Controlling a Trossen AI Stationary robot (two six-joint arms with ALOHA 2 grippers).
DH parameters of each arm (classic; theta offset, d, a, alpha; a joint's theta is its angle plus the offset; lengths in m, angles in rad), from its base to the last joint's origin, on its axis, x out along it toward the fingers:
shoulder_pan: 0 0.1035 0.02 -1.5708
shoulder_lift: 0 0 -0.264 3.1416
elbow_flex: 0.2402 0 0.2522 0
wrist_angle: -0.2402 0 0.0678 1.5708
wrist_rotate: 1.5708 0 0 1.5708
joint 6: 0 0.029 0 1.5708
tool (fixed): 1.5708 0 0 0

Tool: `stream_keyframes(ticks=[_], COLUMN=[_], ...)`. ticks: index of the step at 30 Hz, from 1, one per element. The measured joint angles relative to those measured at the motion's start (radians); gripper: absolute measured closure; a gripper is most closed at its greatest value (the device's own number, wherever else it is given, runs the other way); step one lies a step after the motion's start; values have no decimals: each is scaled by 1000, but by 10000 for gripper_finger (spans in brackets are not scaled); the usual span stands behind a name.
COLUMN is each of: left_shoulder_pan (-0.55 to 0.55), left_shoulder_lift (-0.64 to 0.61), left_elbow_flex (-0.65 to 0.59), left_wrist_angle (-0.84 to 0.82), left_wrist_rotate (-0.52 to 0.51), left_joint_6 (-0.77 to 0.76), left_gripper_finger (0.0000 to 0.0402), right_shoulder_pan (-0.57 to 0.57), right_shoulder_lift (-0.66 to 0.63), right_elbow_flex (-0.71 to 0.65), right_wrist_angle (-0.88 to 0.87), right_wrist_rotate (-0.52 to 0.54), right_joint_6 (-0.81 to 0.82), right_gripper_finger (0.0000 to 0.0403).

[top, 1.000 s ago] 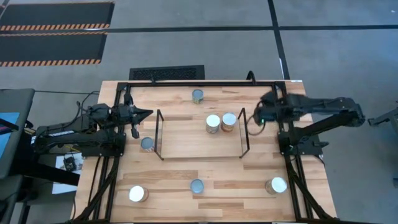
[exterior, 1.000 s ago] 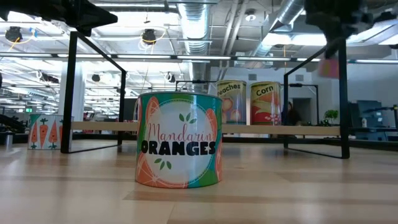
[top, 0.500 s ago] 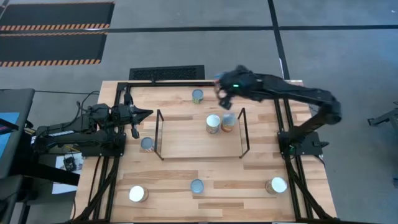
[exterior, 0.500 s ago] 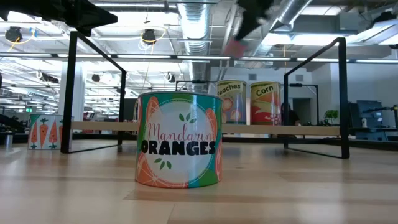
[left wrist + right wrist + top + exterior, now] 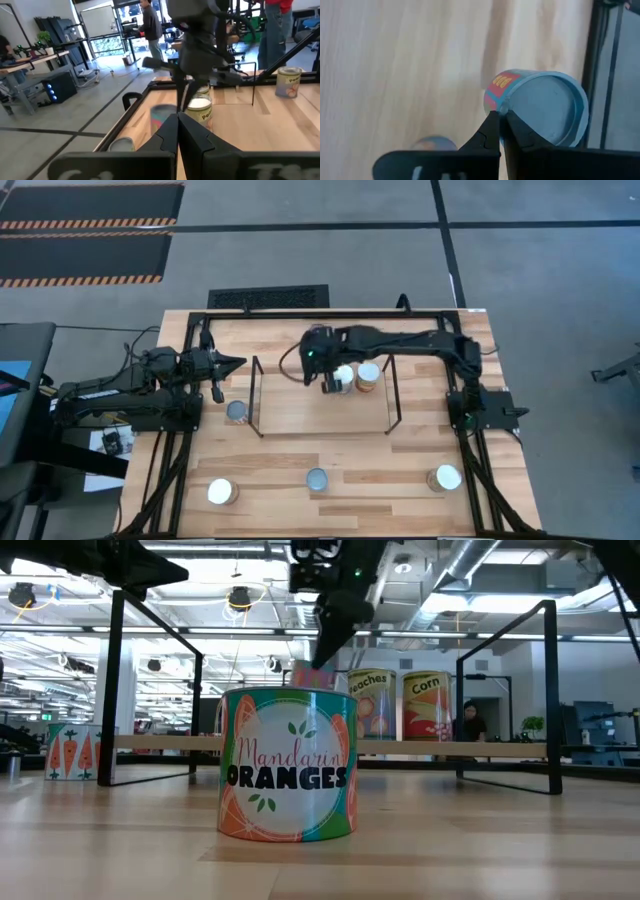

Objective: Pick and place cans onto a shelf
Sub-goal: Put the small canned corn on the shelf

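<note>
My right gripper (image 5: 326, 380) hangs over the shelf (image 5: 300, 408), just left of two cans, Peaches (image 5: 372, 705) and Corn (image 5: 427, 705), that stand on its wood surface. It is shut on a small can (image 5: 545, 107) with a silver-blue top and a pink-red label. That can also shows in the low view (image 5: 312, 677), above shelf level. My left gripper (image 5: 234, 363) is shut and empty at the table's left, a little beyond another small can (image 5: 237, 412) standing on the table. My right gripper has the small can at its top rim (image 5: 501, 106), where the silver-blue top meets the label; the closed fingertips hide the exact contact. The fingers come from above, slanting down. The can hangs below them, tilted and lifted clear of the shelf.
A Mandarin Oranges can (image 5: 316, 478) stands near the front edge, with whitish-topped cans at the front left (image 5: 221, 492) and front right (image 5: 446, 477). Black wire uprights (image 5: 392, 390) stand at both ends of the shelf. A black frame (image 5: 330, 313) edges the table.
My right gripper has swept from the table's right side along the far edge toward the left, carrying the small can. It has then come down over the shelf beside the two cans. Its fingers have stayed shut on the can.
</note>
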Motion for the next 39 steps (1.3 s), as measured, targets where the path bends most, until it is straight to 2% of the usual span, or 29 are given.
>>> stream_keyframes(ticks=[10,18,22,30,39], left_shoulder_pan=[0,0,0,0,0], left_shoulder_lift=[0,0,0,0,0], left_elbow_flex=[0,0,0,0,0], left_wrist_angle=[-3,-4,-5,-5,-14], left_wrist_rotate=[0,0,1,1,4], left_joint_6=[0,-1,-6,-8,-17], left_gripper_finger=[401,401,401,401,401], right_shoulder_pan=[79,76,70,71,70], right_shoulder_lift=[14,13,13,13,13], right_elbow_flex=[2,2,-1,-55,-57], right_wrist_angle=[-27,-18,-25,0,7], right_wrist_rotate=[-73,-78,-118,-120,-120], right_joint_6=[56,59,89,93,94], right_gripper_finger=[389,392,391,391,391])
